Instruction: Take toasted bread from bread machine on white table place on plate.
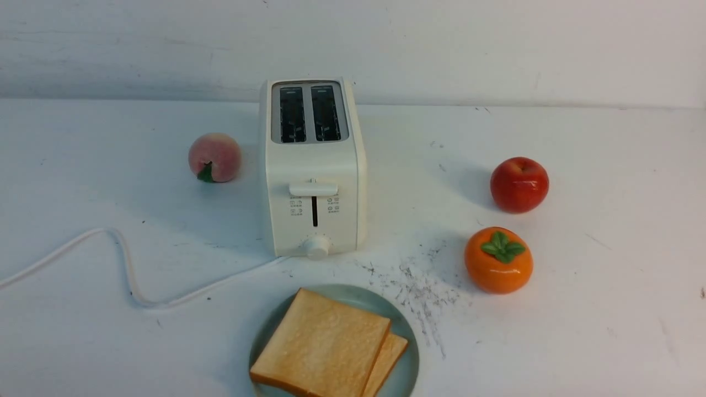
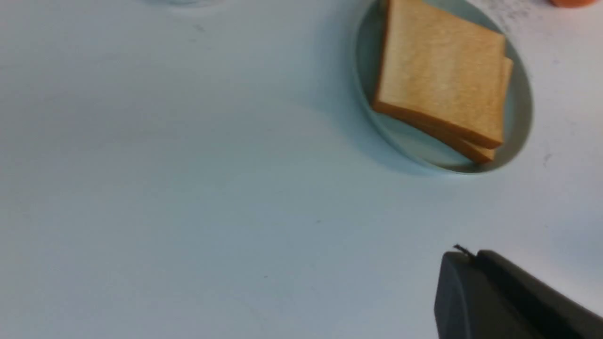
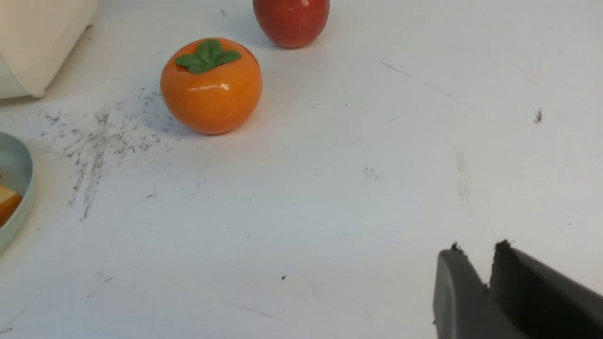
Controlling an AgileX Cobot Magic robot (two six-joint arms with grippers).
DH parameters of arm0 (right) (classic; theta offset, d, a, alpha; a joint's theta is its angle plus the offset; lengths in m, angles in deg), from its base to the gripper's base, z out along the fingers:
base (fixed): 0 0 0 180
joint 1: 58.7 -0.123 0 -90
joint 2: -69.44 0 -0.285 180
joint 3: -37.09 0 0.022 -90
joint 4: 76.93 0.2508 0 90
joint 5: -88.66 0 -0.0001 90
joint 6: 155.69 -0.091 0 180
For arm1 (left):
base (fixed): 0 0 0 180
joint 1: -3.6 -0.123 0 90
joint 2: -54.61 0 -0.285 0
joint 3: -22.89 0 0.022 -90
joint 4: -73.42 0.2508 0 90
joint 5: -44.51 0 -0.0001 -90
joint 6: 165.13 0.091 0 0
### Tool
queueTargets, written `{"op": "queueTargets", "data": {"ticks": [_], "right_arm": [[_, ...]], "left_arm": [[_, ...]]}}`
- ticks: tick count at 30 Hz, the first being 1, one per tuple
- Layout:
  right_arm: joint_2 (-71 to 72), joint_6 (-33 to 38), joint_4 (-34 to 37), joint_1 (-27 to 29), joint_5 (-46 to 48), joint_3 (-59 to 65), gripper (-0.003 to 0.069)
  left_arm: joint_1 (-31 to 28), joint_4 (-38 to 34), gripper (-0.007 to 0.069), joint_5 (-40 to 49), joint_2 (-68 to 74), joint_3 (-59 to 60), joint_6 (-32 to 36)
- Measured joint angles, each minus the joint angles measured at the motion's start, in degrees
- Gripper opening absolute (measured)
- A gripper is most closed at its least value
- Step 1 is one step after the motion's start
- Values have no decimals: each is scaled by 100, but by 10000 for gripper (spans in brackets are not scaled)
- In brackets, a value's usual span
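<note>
Two slices of toasted bread lie stacked on the plate (image 1: 353,295) near the front of the white table (image 1: 606,331); the upper slice (image 1: 322,342) covers most of the lower one (image 1: 389,355). Behind the plate stands the bread machine (image 1: 311,165), both of its slots dark and empty. Neither arm shows in the front view. In the left wrist view my left gripper (image 2: 471,254) is shut on nothing, hanging over bare table to one side of the plate (image 2: 518,108) and the toasted bread (image 2: 443,75). My right gripper (image 3: 476,249) stands slightly open and empty above the table.
A peach (image 1: 215,157) sits left of the bread machine. To its right are a red apple (image 1: 519,184) and an orange persimmon (image 1: 498,259). The white cord (image 1: 121,259) snakes across the left of the table. Grey scuff marks (image 1: 419,286) lie right of the plate.
</note>
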Motion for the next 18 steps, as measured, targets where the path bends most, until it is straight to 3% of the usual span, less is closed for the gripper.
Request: {"op": "queueTargets", "data": {"ticks": [6, 12, 14, 18], "right_arm": [[0, 0, 5, 0, 0, 0, 125], [0, 0, 5, 0, 0, 0, 134], [0, 0, 5, 0, 0, 0, 136], [0, 0, 5, 0, 0, 0, 144]], "left_arm": [[0, 117, -14, -530, -679, 643, -264], [0, 46, -14, -2308, -829, 1351, -688], [0, 27, -14, -3415, -824, 1535, -749], [0, 15, -14, -4819, -824, 1595, -775]]}}
